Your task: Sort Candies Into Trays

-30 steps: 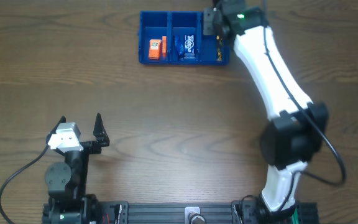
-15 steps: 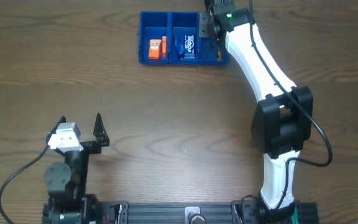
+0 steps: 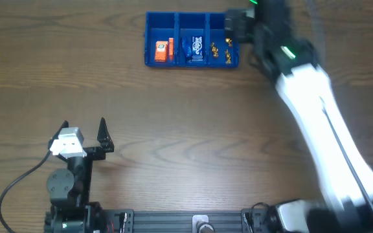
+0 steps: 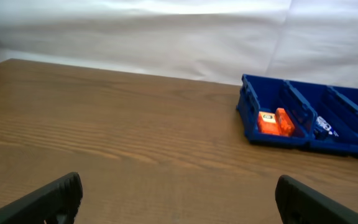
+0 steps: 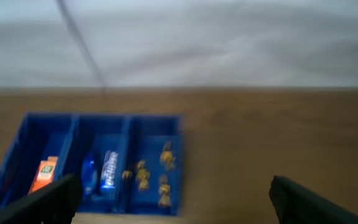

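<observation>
A blue tray with three compartments stands at the far middle of the table. Orange candies lie in its left compartment, blue-wrapped ones in the middle, several small gold ones in the right. My right gripper hangs open just right of the tray's far right corner, nothing between its fingers; its wrist view looks down on the tray. My left gripper stands open near the front left, far from the tray, holding nothing.
The wooden table stretches bare between the tray and the arm bases. A white backdrop rises behind the table's far edge. The right arm's white link crosses the right side of the table.
The right gripper has pulled back from over the tray's right compartment to the right, uncovering the gold candies. The right arm swung outward. The left arm has not moved.
</observation>
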Controlling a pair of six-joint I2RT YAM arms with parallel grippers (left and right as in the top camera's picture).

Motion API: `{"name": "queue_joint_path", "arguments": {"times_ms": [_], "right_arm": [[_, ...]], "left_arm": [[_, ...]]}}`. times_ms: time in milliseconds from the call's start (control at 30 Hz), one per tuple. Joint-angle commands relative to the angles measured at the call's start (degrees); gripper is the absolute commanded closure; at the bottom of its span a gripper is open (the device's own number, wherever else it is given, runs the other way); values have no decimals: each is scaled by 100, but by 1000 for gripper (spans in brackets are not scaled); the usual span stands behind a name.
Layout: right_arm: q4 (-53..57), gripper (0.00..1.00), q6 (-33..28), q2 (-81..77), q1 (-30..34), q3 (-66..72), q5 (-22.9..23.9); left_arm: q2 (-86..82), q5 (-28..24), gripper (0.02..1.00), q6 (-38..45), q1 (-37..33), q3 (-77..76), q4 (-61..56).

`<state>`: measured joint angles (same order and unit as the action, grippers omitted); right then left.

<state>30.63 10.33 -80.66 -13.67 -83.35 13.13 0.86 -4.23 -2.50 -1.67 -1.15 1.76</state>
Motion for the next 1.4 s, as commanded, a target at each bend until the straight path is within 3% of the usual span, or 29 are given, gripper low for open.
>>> {"name": "queue_joint_path", "arguments": {"times_ms": [33,267,400,600,800,900,1167,1400], "right_arm": [[-232,3,-299,2747,647,2197,177],[-251,1,-118,6448,1657,5128,-901],[-343,1,-116,7836,1655,6262,-1143],[-1095,1,50,8050,1652,6970,-1423],[-2745,1,50,8050,1543,7809,-2243],[-3545,1,-15,8050,1491,8319,-2208],[-2658,1,-11,8032,1578,8288,-2159],[-2662,1,-11,8032,1578,8288,-2159]], "left_arm": [[-33,-87,20,81,-17,87,234],[-33,-87,20,83,-17,87,234],[-33,-87,20,83,-17,87,234],[-33,-87,23,83,-17,87,232],[-33,-87,20,83,-17,87,234],[-33,-87,20,83,-17,87,234],[-33,-87,20,83,-17,87,234],[-33,-87,23,83,-17,87,234]]}}
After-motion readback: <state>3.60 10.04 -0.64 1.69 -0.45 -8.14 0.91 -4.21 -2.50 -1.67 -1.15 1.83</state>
